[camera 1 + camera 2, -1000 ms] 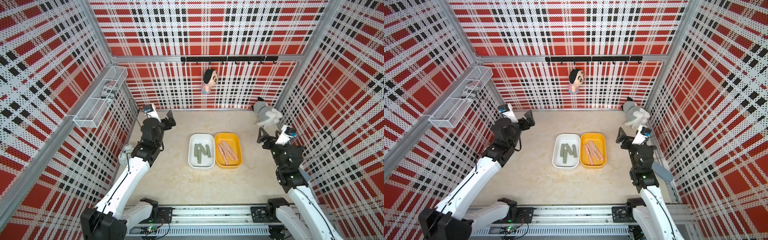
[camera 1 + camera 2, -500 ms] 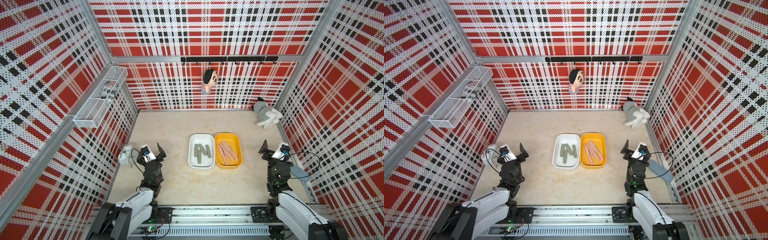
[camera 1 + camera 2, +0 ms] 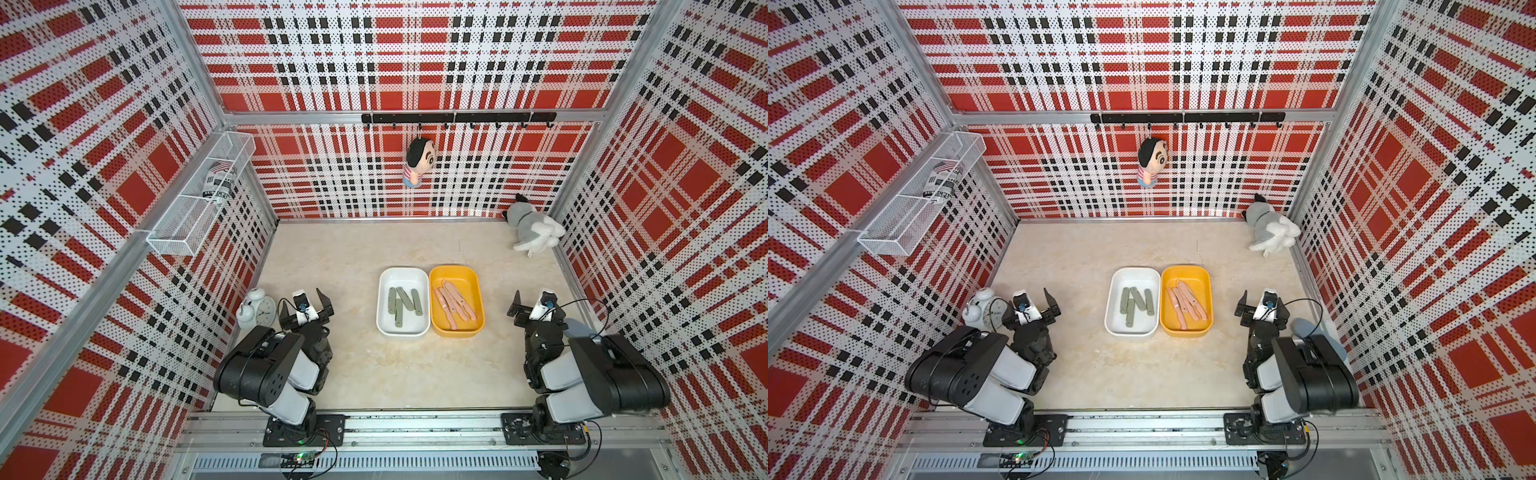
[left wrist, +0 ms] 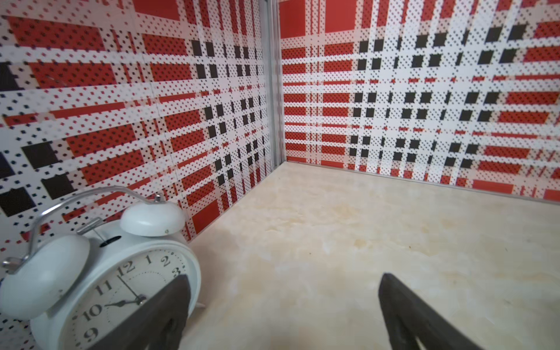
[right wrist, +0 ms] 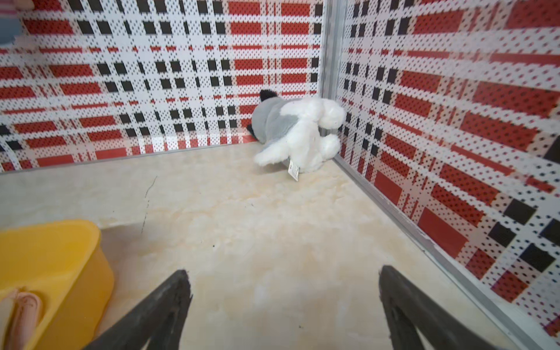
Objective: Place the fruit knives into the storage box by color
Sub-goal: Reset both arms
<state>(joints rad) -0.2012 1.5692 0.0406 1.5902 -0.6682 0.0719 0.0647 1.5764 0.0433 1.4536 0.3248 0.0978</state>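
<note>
Fruit knives (image 3: 392,300) lie sorted in white box (image 3: 405,276) and yellow box (image 3: 459,275); left gripper (image 3: 302,297) and right gripper (image 3: 538,305) gape empty; a left swing could topple the adjacent alarm clock (image 3: 261,311).

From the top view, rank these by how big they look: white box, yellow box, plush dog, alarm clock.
1. white box and yellow box, about alike
2. plush dog
3. alarm clock, smallest

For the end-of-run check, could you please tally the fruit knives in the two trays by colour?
Olive-green fruit knives, in the white tray: 4
Salmon-pink fruit knives, overlapping in the yellow tray: 4
Total: 8
</note>
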